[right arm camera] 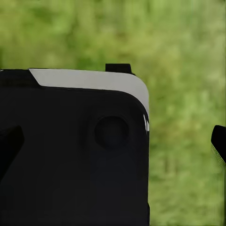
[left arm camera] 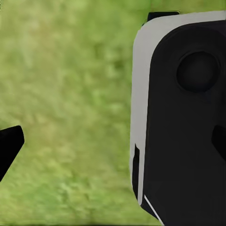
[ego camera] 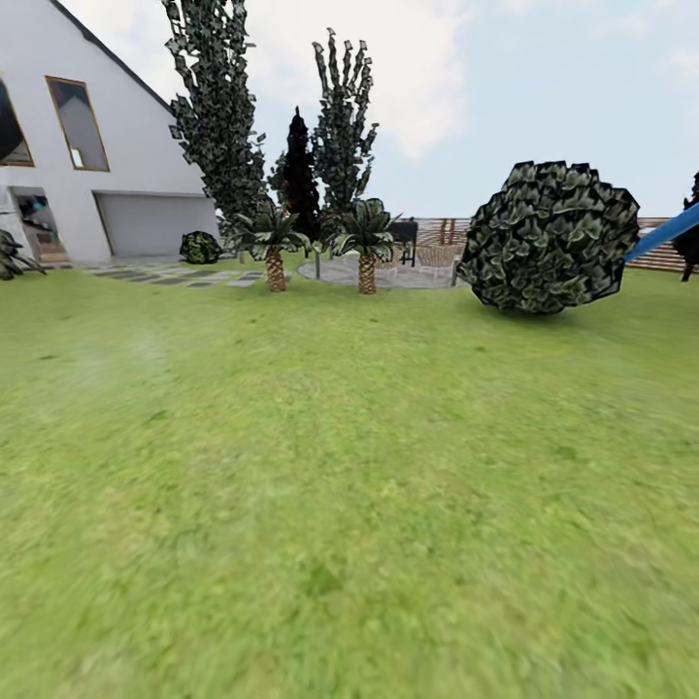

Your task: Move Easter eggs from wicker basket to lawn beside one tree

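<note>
Mottled lawn [ego camera: 349, 505] (blurry), round blocky bush [ego camera: 549, 238].

You saw mottled green lawn [ego camera: 349, 485], a white house [ego camera: 58, 165] with a grey garage door [ego camera: 155, 223], and a dark, pale-green-blotched bush [ego camera: 549, 238].

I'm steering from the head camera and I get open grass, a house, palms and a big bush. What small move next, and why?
Probably turn the base slowly to scan. The head view shows the lawn, the house, two small palms and a round bush, with fence slats behind. Both wrist views look down at grass with nothing between the fingertips, so the basket likely comes first.
</note>
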